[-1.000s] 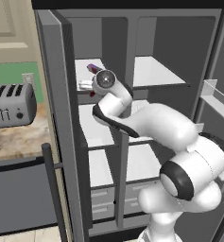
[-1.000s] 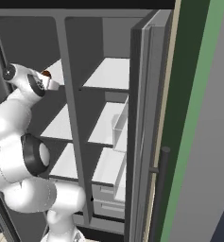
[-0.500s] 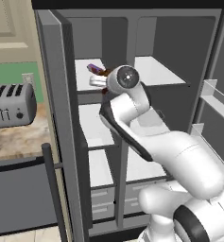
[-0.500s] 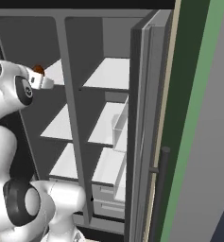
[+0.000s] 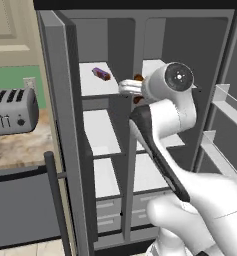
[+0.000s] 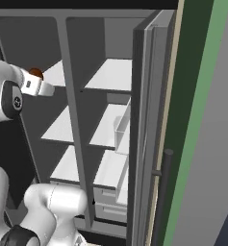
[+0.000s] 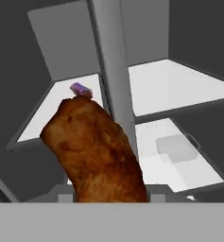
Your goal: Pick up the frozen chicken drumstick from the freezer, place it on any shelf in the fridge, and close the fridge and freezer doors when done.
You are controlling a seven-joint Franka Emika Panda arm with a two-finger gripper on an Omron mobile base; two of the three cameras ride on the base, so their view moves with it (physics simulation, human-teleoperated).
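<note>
The jaws (image 7: 111, 191) are clenched on the chicken drumstick (image 7: 97, 151), which rises from between them as a long brown piece, its long axis running up and slightly to the left in the hand view, so the meat lies straight ahead of the hand and in line with it. In the left base view the drumstick (image 5: 138, 78) shows as a small brown spot just beyond the white wrist, in front of the grey divider (image 5: 136, 125) that parts the freezer (image 5: 102, 150) from the fridge (image 5: 190, 50). The hand view puts that divider almost dead ahead, with the narrow freezer shelves to its left and the broad fridge shelf (image 7: 175, 85) to its right and a little beyond. That is the relation the next move seems to turn on: the drumstick would have to go rightward past the divider's front edge, then inward over the white shelf, and with its length pointing forward it should pass the post cleanly if the hand clears it first. A small purple packet (image 5: 101, 73) lies on the upper freezer shelf, well left of the hand. Both doors stand open; the fridge door (image 6: 149, 120) shows its inner bins. A toaster (image 5: 10, 110) sits on the counter (image 5: 15, 150) to the left. No brand, label or writing can be read anywhere.
</note>
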